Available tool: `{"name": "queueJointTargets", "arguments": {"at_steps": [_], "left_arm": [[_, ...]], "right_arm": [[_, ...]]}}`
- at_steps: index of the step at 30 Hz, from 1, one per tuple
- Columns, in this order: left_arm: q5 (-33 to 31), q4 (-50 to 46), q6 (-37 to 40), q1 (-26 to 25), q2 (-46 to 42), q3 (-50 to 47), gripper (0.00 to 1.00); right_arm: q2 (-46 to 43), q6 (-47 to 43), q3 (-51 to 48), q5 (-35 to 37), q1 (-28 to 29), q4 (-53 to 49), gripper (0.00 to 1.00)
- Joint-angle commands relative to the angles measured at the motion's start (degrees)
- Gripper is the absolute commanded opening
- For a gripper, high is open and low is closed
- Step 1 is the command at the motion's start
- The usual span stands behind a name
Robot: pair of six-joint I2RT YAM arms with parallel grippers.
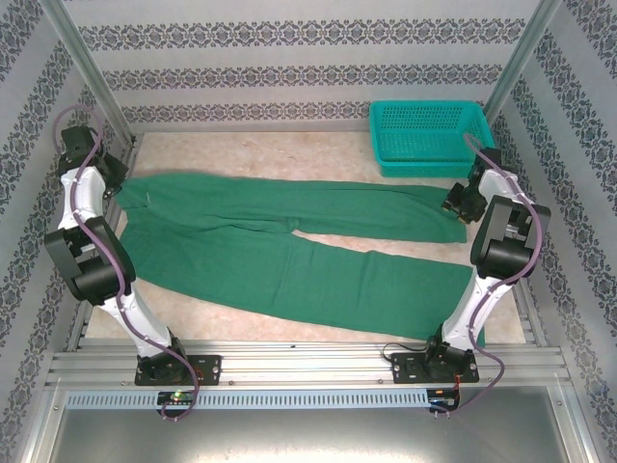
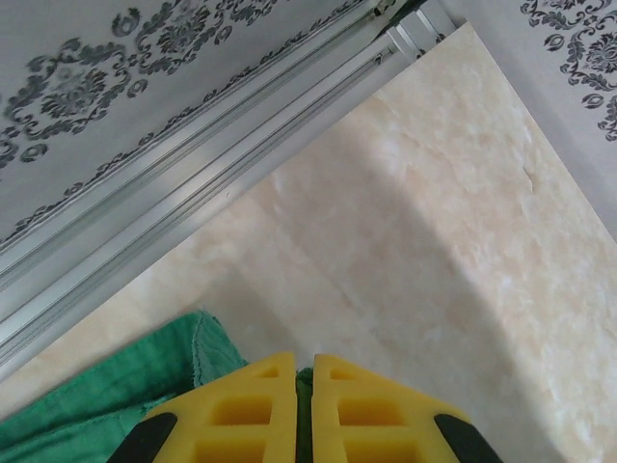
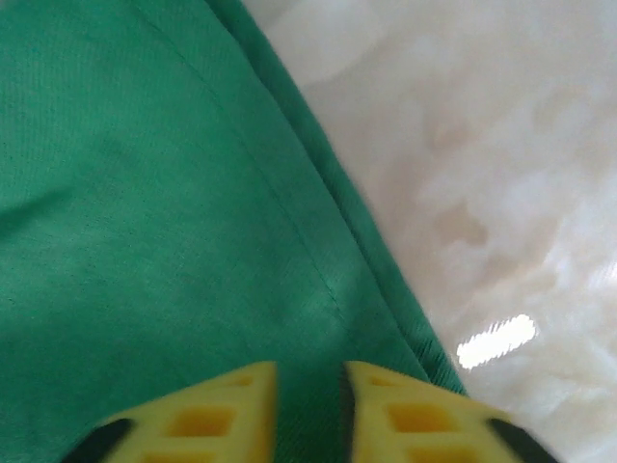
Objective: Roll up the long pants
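Note:
The dark green long pants (image 1: pixel 241 253) lie flat across the table, waist at the left and both legs running right. My left gripper (image 1: pixel 118 185) is at the waist's far left corner. In the left wrist view it (image 2: pixel 304 370) is shut, with a strip of green cloth (image 2: pixel 96 386) pinched between the yellow fingers (image 2: pixel 251 405). My right gripper (image 1: pixel 455 204) is at the hem end of the far leg. In the right wrist view it (image 3: pixel 308 372) hovers low over the cloth (image 3: pixel 145 193) beside the hem edge, its jaws a narrow gap apart with cloth showing between them.
A teal mesh basket (image 1: pixel 429 135) stands at the back right corner, just behind the right gripper. Aluminium frame rails (image 2: pixel 193 203) and patterned walls close in the table (image 1: pixel 289 154). Bare marble surface lies behind the pants.

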Motion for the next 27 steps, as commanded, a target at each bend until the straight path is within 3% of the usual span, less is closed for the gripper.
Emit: {"name": "queueJointTargets", "arguments": {"at_steps": [1,4,13,18,19,22,25,26,27], "left_arm": [[-1.88,0.84,1.71,0.92,-3.06,-2.39,0.0],[-2.23,0.08,1.57,1.68,-4.8,-3.34,0.0],[-1.93,-1.7,2.48,3.3,-7.61,-2.99,0.0],[-0.6,-0.02,1.59,3.27,-6.84,-4.75,0.0],[-0.23,0.81,1.24,3.3,-6.71,-5.36,0.0],[0.51,1.52,0.81,3.05,-5.54,-5.86,0.0],[0.31,1.99,1.07,2.8,-5.0,-6.38,0.0],[0.37,2.5,1.08,2.7,-5.07,-6.83,0.0],[0.5,2.75,1.0,2.6,-4.94,-7.08,0.0]], "right_arm": [[-1.07,-1.4,-1.56,-0.8,-0.09,-0.16,0.13],[-2.32,-1.38,-3.42,-1.19,0.11,-0.83,0.0],[-13.49,-1.6,-14.65,1.43,2.89,-4.2,0.0],[-16.59,-0.34,-15.98,4.98,3.46,-3.6,0.0],[-16.46,0.26,-15.15,6.03,3.36,-2.91,0.02],[-13.34,1.21,-10.41,8.21,3.25,-1.42,0.43],[-8.67,1.4,-2.8,8.66,3.29,-2.52,0.47],[-7.49,1.71,-1.12,8.15,3.38,-2.34,0.55],[-6.15,1.81,1.23,7.41,3.45,-2.67,0.56]]}}
